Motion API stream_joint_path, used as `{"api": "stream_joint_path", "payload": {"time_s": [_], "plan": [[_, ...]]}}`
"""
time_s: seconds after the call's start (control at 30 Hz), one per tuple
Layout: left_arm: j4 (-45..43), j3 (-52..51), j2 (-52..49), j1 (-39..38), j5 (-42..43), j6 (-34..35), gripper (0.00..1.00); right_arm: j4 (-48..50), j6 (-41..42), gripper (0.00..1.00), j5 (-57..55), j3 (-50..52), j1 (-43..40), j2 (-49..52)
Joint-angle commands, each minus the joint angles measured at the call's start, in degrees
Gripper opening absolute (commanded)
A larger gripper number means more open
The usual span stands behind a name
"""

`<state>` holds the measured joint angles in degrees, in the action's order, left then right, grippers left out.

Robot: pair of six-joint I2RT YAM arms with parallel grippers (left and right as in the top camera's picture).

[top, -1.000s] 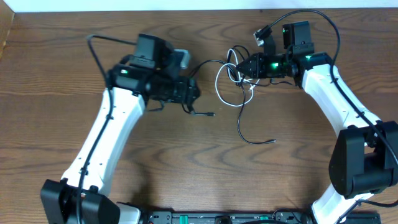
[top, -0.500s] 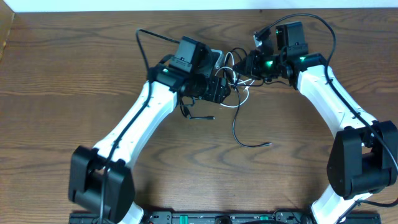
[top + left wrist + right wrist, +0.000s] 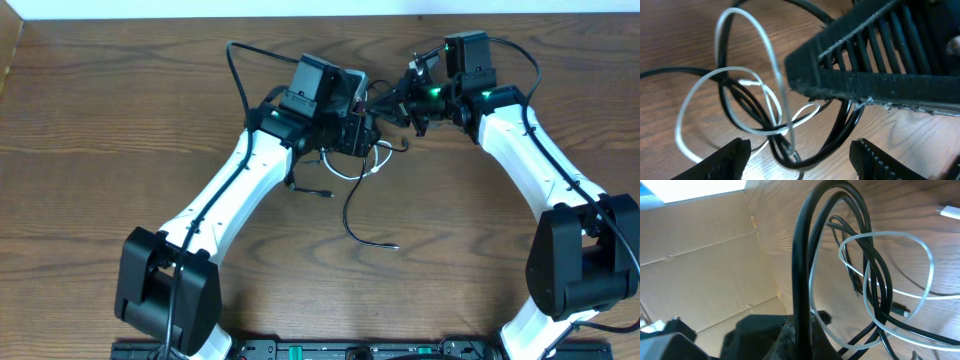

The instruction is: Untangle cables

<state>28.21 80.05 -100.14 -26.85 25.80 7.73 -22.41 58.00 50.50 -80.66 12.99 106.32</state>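
The cables hang tangled between my two grippers near the table's far middle. The white cable (image 3: 346, 175) loops around the black cable (image 3: 352, 222), whose free end trails toward the front; a second black end (image 3: 322, 192) lies to the left. My right gripper (image 3: 398, 100) is shut on the black cable (image 3: 801, 280) and holds it off the table, with the white cable (image 3: 920, 255) looped around the strands. My left gripper (image 3: 364, 136) is open, its fingers (image 3: 797, 162) either side of the white cable (image 3: 767, 65) and the black cable (image 3: 835, 135) in the knot.
The right gripper's black ribbed body (image 3: 880, 55) sits close above my left fingers. The wooden table (image 3: 120, 120) has a cardboard wall (image 3: 705, 255) at its edge. Thick black arm cables (image 3: 240, 70) arch over both wrists.
My left arm has swung right and closed in on the knot beside the right gripper. The tangle and the black cable's free end have shifted left and toward the front.
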Motion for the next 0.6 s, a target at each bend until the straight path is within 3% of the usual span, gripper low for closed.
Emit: {"api": "stream_joint_path", "payload": {"time_s": [0.0,0.07,0.17,0.3,0.57], "plan": [[-0.1,0.0,0.4,-1.2,-7.3,0.6,0.67,0.6,2.9,0.01,4.7,-0.7,0.4,-1.1],[-0.3,0.0,0.3,-1.2,-10.2,1.7,0.65,0.6,2.9,0.01,5.7,-0.7,0.4,-1.1],[-1.2,0.0,0.0,-1.3,-12.9,4.0,0.50,1.0,2.8,0.01,7.1,-0.7,0.4,-1.1],[-2.3,0.0,0.0,-1.3,-12.8,4.0,0.08,1.0,2.8,0.01,6.8,-0.7,0.4,-1.1],[-2.2,0.0,1.1,-1.1,-7.1,4.4,0.07,0.9,-5.3,0.01,0.0,-0.7,-0.4,-1.1]]}}
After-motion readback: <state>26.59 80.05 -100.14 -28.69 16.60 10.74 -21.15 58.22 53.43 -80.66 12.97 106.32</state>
